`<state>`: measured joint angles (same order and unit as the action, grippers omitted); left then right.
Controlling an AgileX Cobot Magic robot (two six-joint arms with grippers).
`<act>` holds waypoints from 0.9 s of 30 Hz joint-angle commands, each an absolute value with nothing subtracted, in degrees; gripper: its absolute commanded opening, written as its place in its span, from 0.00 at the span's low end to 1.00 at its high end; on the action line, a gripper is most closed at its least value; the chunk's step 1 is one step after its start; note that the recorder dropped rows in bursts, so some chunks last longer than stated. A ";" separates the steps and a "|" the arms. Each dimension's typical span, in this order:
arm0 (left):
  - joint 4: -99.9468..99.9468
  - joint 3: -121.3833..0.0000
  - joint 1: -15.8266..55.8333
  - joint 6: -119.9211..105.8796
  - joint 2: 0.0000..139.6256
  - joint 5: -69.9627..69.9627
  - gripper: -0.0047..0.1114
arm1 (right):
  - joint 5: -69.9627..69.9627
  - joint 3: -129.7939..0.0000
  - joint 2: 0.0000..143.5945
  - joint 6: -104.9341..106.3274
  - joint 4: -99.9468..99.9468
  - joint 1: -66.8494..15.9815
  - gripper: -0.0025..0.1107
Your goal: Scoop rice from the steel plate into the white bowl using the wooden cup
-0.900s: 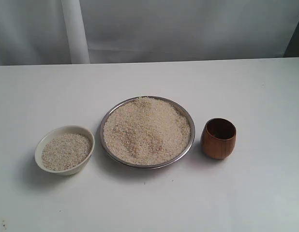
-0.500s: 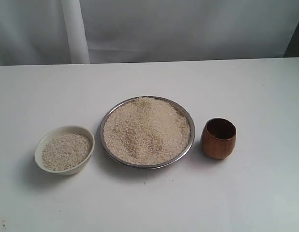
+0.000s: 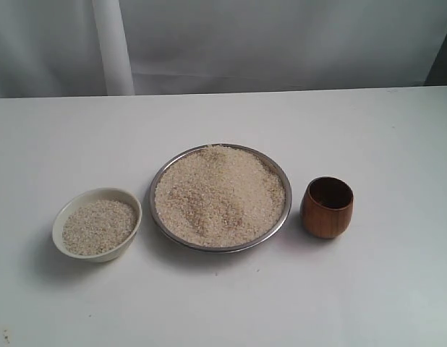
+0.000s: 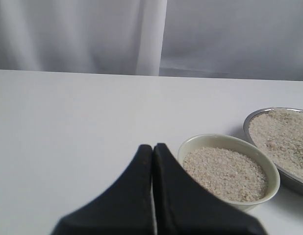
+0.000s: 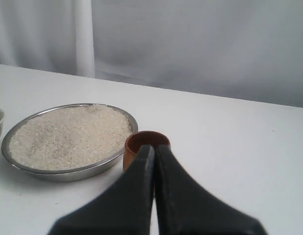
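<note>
**Both end effectors closed and empty; cup untouched on the counter**

- Left end effector (image 4: 152,147): the two dark fingers are pressed together with no gap and nothing between them. It sits above bare counter (image 3: 223,303). In the left wrist view the white bowl is just beyond and to one side of the tips, not touching them.
- White bowl (image 3: 100,254): leftmost of the three vessels, upright on the counter. It holds grains to just below the rim. It stands near the steel plate with a small gap between them.
- Steel plate (image 3: 222,249): centre of the row, flat on the counter.
- Rice (image 3: 220,195): a loose heap that fills the plate nearly to the rim all round and is highest toward the far edge. A few grains sit on the far rim.
- Wooden cup (image 3: 327,208): just right of the plate, close to it but apart. It is upright with the mouth up and a dark inside. No rice is visible in it from the exterior view.
- Right end effector (image 5: 154,148): fingers together, gripping nothing. In the right wrist view the tips line up with the cup and cover part of its near side. They are not touching the cup.
- Neither arm shows in the exterior view.
- Background: a pale curtain (image 3: 281,43) behind the counter's far edge.
</note>
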<state>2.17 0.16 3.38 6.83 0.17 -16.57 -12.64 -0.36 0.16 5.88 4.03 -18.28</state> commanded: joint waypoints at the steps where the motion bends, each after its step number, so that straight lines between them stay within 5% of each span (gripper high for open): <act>1: 1.90 0.00 3.61 6.94 0.00 -16.35 0.04 | -12.96 -4.49 4.49 5.52 3.96 -17.84 0.02; 14: 1.90 0.00 3.61 7.09 0.00 -16.35 0.04 | -0.46 -24.84 45.70 5.52 0.48 -18.52 0.02; 27: 1.90 0.00 3.61 7.09 0.00 -16.35 0.04 | 28.88 -21.20 71.31 2.32 0.48 -22.12 0.02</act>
<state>2.17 0.16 3.38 6.83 0.17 -16.57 21.37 -23.53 68.81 3.09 0.51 -21.84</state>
